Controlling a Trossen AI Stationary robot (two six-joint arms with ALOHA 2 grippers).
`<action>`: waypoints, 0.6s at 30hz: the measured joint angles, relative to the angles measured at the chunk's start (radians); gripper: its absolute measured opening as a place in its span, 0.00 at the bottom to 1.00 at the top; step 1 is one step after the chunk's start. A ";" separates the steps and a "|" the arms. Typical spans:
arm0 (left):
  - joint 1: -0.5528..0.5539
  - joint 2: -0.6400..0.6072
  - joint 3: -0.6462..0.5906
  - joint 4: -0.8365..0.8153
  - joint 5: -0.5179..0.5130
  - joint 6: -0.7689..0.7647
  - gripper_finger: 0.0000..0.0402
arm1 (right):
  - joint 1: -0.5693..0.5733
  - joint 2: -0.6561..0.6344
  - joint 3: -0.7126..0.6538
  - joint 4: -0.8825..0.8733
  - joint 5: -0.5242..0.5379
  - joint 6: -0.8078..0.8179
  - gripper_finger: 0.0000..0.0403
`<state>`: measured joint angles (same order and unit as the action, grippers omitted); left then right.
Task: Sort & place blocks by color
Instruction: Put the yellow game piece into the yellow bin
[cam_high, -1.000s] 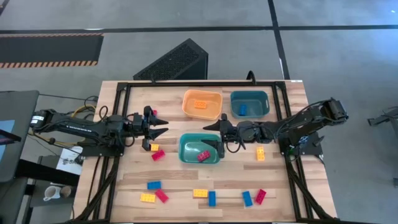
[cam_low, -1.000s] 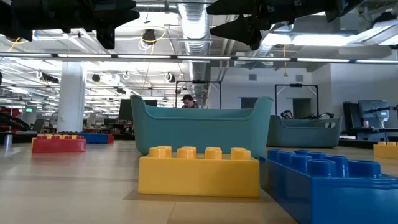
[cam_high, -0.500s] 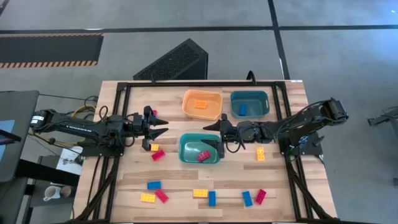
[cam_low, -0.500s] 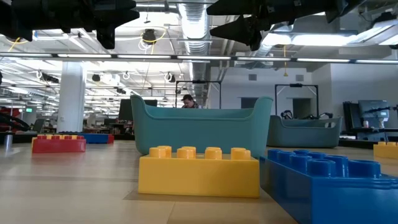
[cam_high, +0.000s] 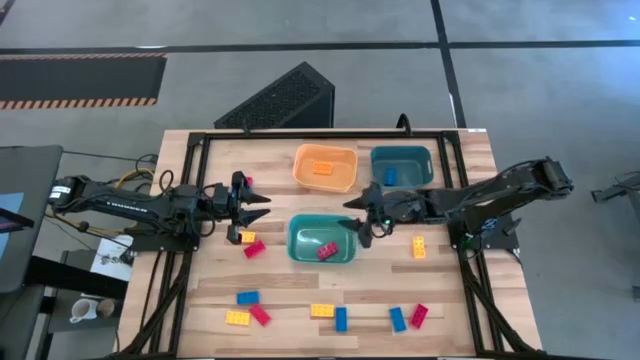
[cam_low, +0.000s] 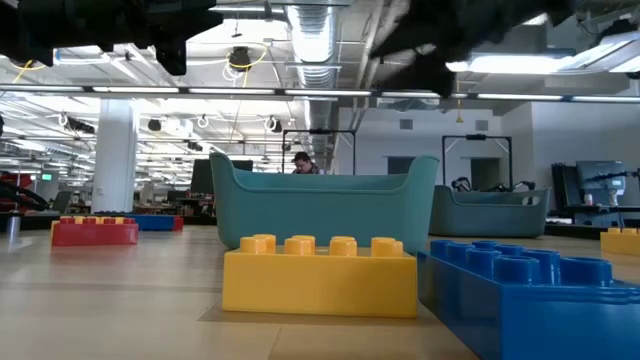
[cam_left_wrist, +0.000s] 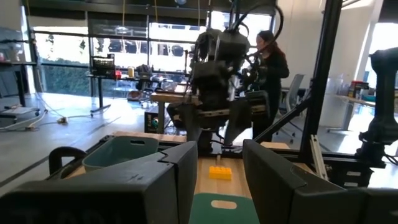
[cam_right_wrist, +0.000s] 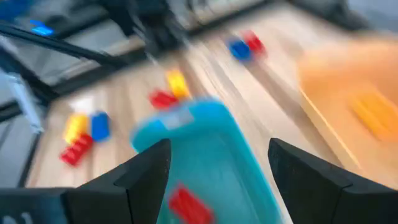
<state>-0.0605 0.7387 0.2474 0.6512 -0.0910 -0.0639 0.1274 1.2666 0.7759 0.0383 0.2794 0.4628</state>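
The right gripper (cam_high: 355, 216) hangs over the right edge of the green bin (cam_high: 300, 245) in the middle of the high view. Its fingers (cam_right_wrist: 140, 177) are spread wide with nothing between them. A red block (cam_high: 327, 250) already lies in that bin. The left gripper (cam_high: 255, 207) waits at the middle left, above a yellow block (cam_high: 248, 237) and another red block (cam_high: 254, 249). Its fingers (cam_left_wrist: 180, 174) stand a little apart and hold nothing.

More blocks lie along the bottom of the table (cam_high: 470, 150): blue, yellow and red ones. One yellow block (cam_high: 419, 246) sits alone at the middle right. An orange bin (cam_high: 305, 178) and a teal bin (cam_high: 425, 180) stand at the top, each with a block inside.

I think the next job is to fetch another block. Go to the closest one, come straight down over it, and pinch its long sides. Lift high enough to clear the bin walls. Check the color first.
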 joint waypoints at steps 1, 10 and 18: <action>0.000 0.000 0.000 0.002 0.001 0.000 0.29 | -0.003 -0.031 0.000 -0.093 0.012 0.057 0.72; 0.000 0.000 0.000 0.069 0.002 0.030 0.29 | 0.024 -0.194 0.000 -0.758 -0.015 0.556 0.72; 0.000 0.000 0.001 0.121 0.018 0.038 0.29 | 0.107 -0.142 -0.001 -1.023 -0.204 0.869 0.72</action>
<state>-0.0602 0.7383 0.2479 0.7720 -0.0726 -0.0261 0.2343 1.1249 0.7750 -0.9847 0.0750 1.3318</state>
